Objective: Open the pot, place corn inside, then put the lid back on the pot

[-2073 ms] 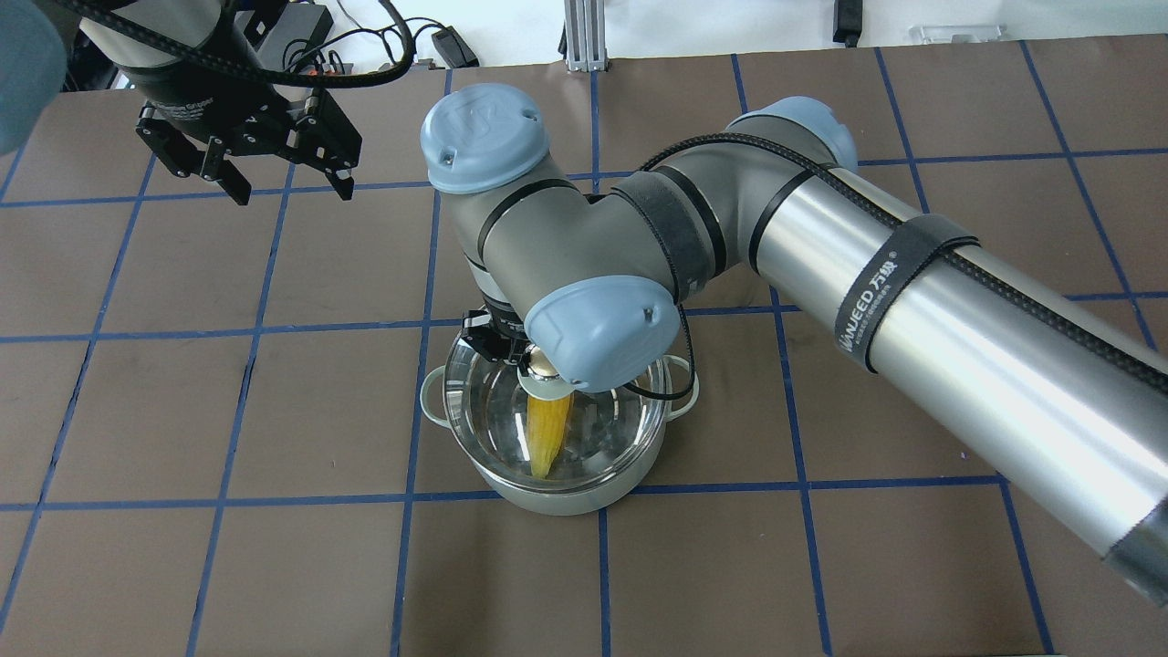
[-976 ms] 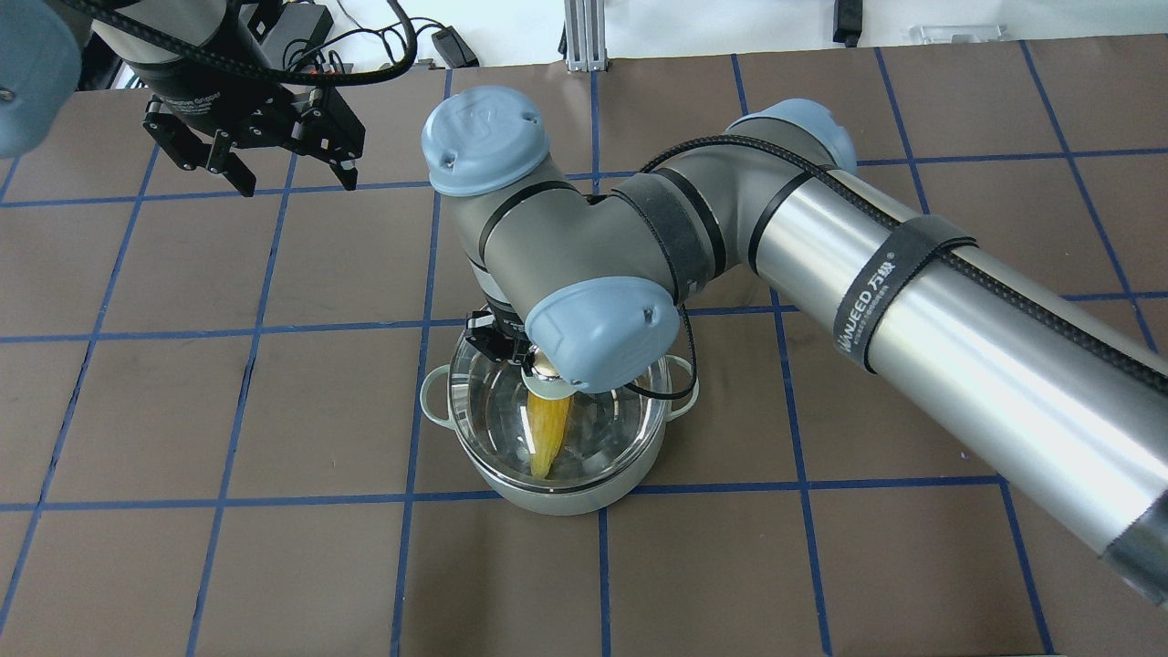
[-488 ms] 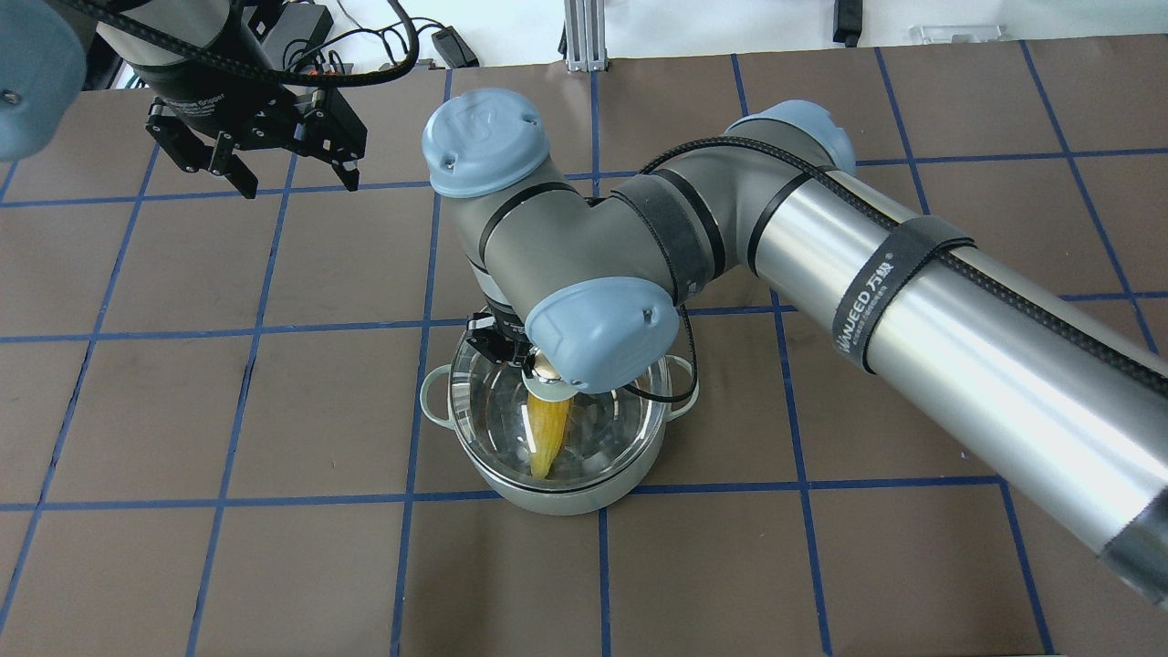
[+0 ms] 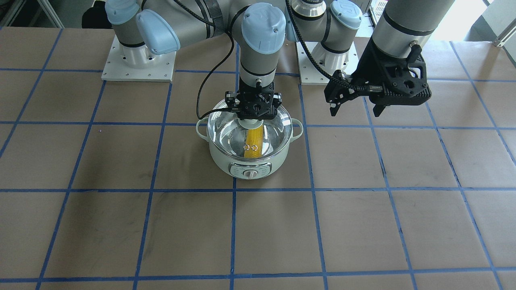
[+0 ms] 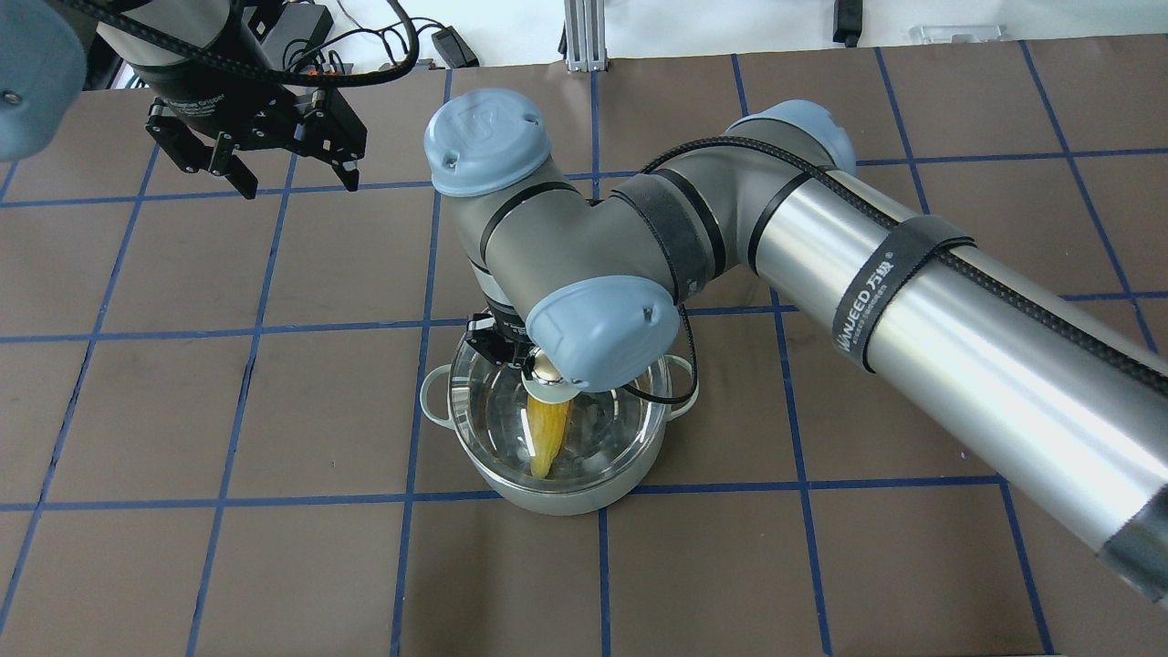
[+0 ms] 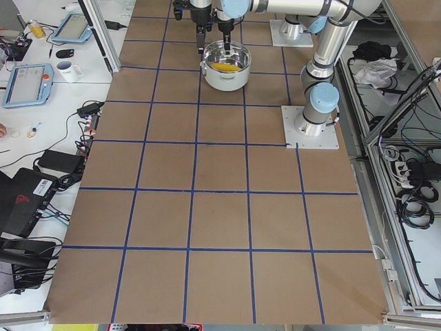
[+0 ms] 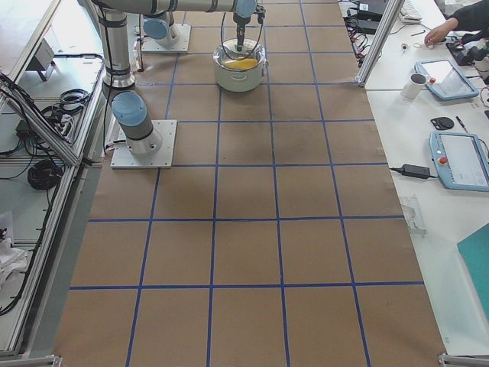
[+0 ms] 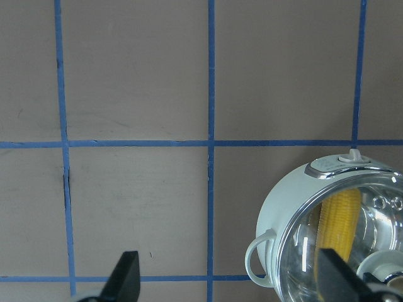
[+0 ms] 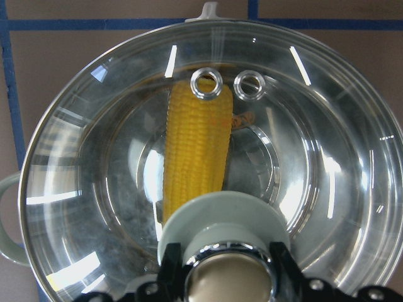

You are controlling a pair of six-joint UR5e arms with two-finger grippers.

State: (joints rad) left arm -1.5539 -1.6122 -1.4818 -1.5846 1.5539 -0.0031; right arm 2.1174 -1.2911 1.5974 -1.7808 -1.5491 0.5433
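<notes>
From my console, the right gripper [image 9: 225, 267] is clenched on the knob [image 9: 220, 220] of the glass lid [image 4: 224, 133], one black finger [image 9: 170, 261] pressed against each side of the knob's shiny cap. The lid lies over the mouth of the mint-green pot [image 4: 242, 164], and its metal rim lines up with the pot's rim. I cannot tell whether it is fully seated or held just above. Through the glass I see the ear of corn [image 4: 253, 141] lying inside the steel bowl. One end sits under the lid's two vent holes [image 9: 206, 83] and the other runs beneath the knob. The pot stands on the brown table [image 4: 121, 225], straddling a blue tape line, with its control panel [image 4: 250, 173] facing away from the robot's base. My left gripper [image 5: 297, 187] is released and holds nothing. Its two fingers are spread wide above the table, well apart from the pot and off to the robot's left of it. Its wrist camera looks straight down and catches the pot, one side handle [image 8: 258, 257] and the corn in the lower corner.
</notes>
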